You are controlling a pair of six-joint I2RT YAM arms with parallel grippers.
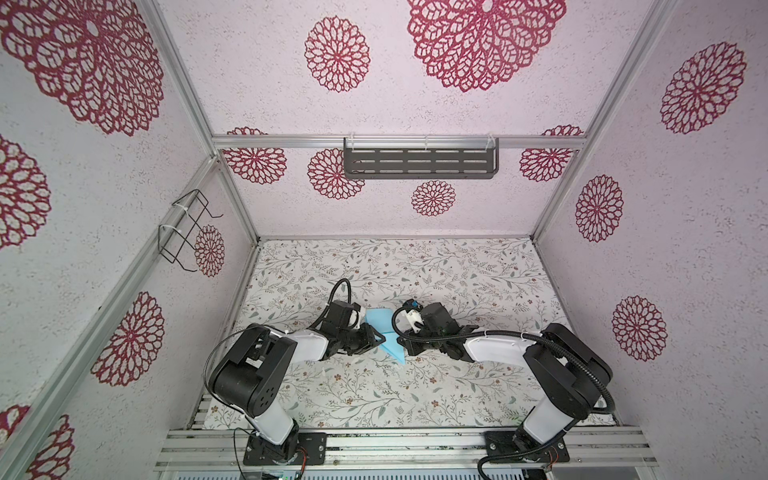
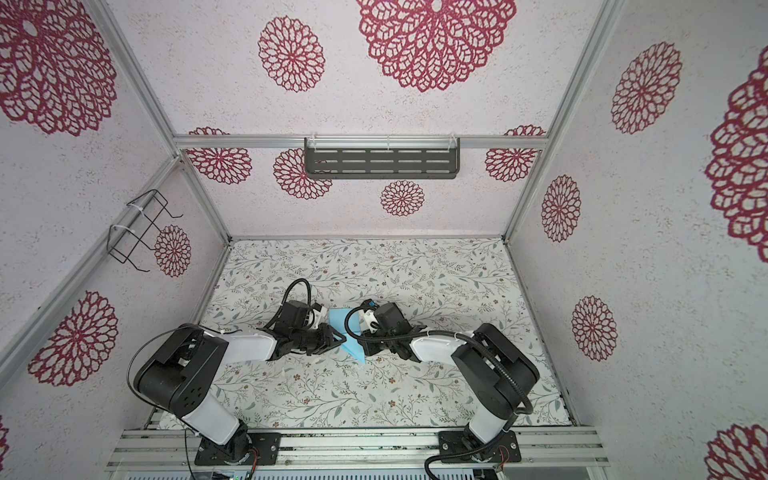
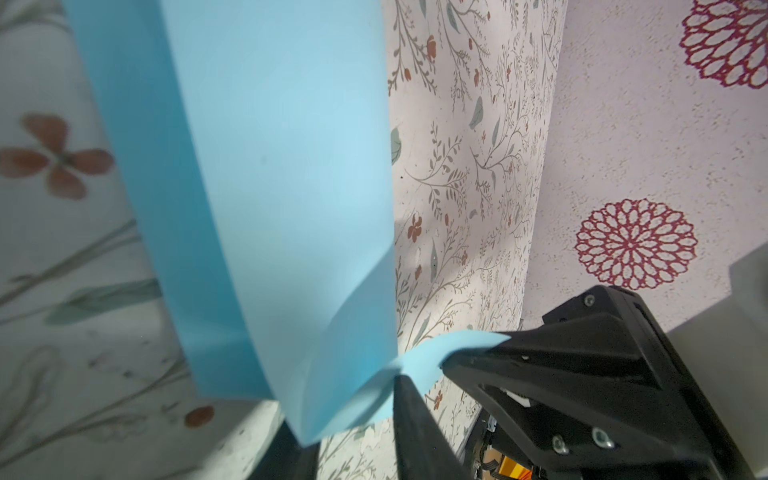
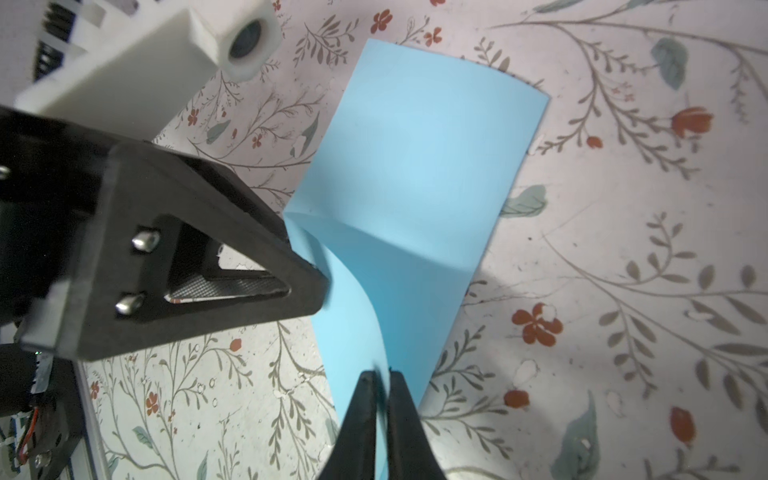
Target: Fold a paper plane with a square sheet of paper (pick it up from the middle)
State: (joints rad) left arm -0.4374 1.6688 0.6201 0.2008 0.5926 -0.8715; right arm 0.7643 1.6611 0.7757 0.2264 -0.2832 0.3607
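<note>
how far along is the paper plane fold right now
Done: the light-blue sheet looks lifted off the floral mat and shows a diagonal crease. In hand: the right gripper pinches one edge while the left gripper straddles another part. Left: it is a loose, curling sheet, not yet a slim pointed dart.

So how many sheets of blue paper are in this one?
1. The blue sheet, partly folded, is at the middle of the table, between the jaws of the left arm and right arm. They cover parts of it, so another underneath cannot be ruled out.
</note>
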